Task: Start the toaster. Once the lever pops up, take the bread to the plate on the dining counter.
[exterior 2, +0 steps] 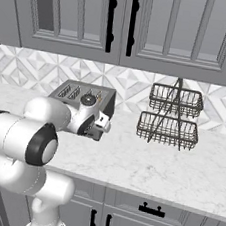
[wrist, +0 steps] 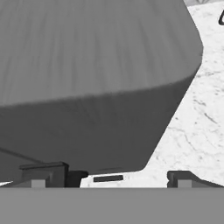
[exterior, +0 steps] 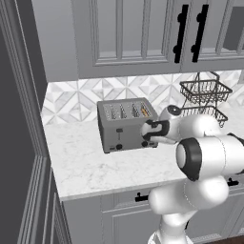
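Note:
The grey four-slot toaster (exterior: 123, 127) (exterior 2: 81, 92) stands on the marble countertop (exterior: 95, 162) against the tiled backsplash. A tan sliver of the bread (exterior: 144, 111) shows in its right-hand slot. My gripper (exterior: 145, 135) (wrist: 113, 177) is pressed up to the toaster's right front corner and covers the lever there. The left twin tab (exterior: 119, 130) is visible. In the hand view the toaster's brushed side (wrist: 96, 78) looms close and my fingertips (wrist: 43, 171) stand wide apart, open, with a small dark piece beside the left one. The plate and the dining counter are out of view.
A black two-tier wire basket (exterior: 205, 97) (exterior 2: 170, 117) stands on the counter right of the toaster. Grey upper cabinets (exterior: 138, 33) hang overhead. A tall dark panel (exterior: 19, 119) closes off the counter's left end. Drawers with black handles (exterior 2: 151, 209) sit below the front edge.

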Available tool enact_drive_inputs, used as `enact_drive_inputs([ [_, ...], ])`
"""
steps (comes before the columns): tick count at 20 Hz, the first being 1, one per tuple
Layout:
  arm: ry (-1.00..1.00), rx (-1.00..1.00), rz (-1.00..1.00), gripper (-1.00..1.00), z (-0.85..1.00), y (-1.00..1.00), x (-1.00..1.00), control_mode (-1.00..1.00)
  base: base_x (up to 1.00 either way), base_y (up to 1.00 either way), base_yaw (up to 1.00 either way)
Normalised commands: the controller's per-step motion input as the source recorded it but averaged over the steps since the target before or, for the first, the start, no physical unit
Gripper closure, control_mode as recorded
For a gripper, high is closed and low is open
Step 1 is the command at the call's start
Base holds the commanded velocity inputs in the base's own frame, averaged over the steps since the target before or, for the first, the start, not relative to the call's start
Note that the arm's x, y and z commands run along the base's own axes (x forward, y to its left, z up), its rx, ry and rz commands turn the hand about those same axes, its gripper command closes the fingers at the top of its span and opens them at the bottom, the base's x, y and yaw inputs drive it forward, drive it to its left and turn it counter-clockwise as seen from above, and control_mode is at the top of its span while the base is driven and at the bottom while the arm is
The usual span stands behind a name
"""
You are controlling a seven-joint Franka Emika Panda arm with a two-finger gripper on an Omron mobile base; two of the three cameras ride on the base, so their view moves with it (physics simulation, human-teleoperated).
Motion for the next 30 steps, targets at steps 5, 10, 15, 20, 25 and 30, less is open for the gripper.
enact_drive_inputs([
  [5, 0.04, -0.04, 0.0, -1.0, -0.73, 0.0, -0.18, -1.0, 0.0, 0.0, 0.0],
  [10, -0.24, 0.0, 0.0, -1.0, 0.3, 0.0, -0.41, -1.0, 0.0, 0.0, 0.0],
  [15, -0.31, 0.02, 0.0, -1.0, 0.48, -0.06, -0.41, -1.0, 0.0, 0.0, 0.0],
  [20, -0.13, 0.12, -0.08, -1.0, 0.27, -0.56, -0.38, -1.0, 0.0, 0.0, 0.0],
  [25, -0.08, 0.13, -0.07, -1.0, 0.51, -0.63, -0.29, -1.0, 0.0, 0.0, 0.0],
  [30, -0.03, 0.12, -0.05, -1.0, 0.37, -0.46, -0.13, -1.0, 0.0, 0.0, 0.0],
])
